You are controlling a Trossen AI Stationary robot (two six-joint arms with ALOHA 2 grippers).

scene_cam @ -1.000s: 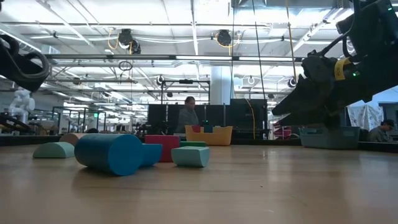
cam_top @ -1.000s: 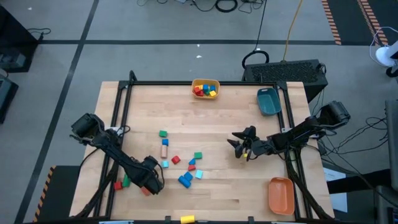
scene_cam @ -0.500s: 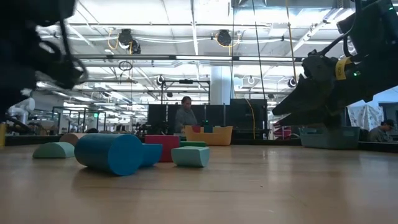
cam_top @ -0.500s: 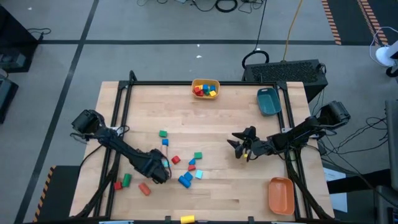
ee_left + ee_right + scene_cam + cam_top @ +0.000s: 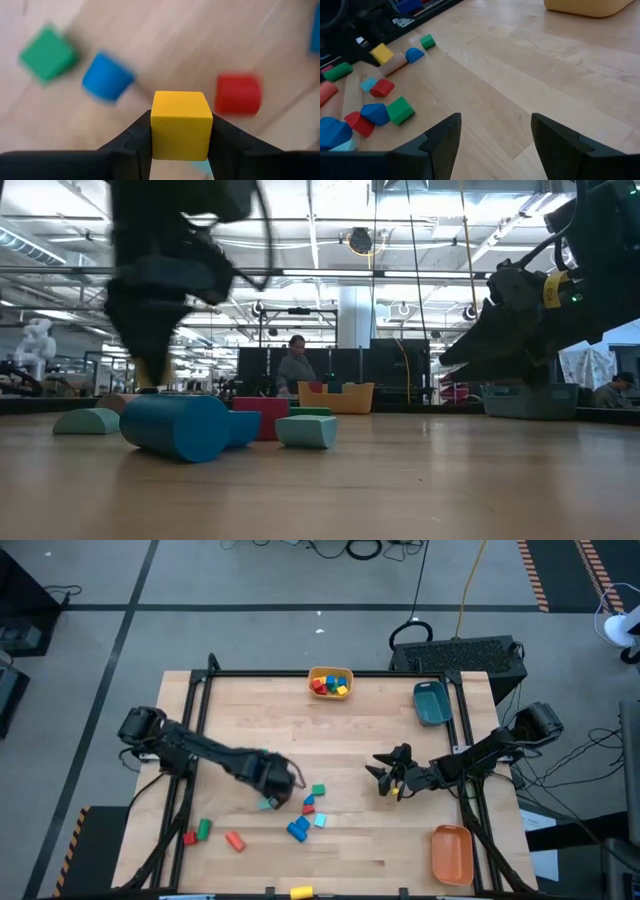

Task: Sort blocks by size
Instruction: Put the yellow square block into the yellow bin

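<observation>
Yellow cube (image 5: 180,125) pinched in left gripper (image 5: 279,778), lifted over the scattered blocks (image 5: 305,815) mid-worktop (image 5: 360,730). Yellow bin (image 5: 331,682) at the far edge, holding red, blue and yellow blocks, up and right of the cube. Teal bin (image 5: 432,703) and orange bin (image 5: 451,852) apparently empty. Right gripper (image 5: 384,776) spread, idle, nearer those two.

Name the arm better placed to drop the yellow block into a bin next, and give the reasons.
Left. The left gripper is already shut on the yellow block, above the loose blocks mid-table. The right gripper is open and holds nothing, hanging over bare table to the right of the pile.
</observation>
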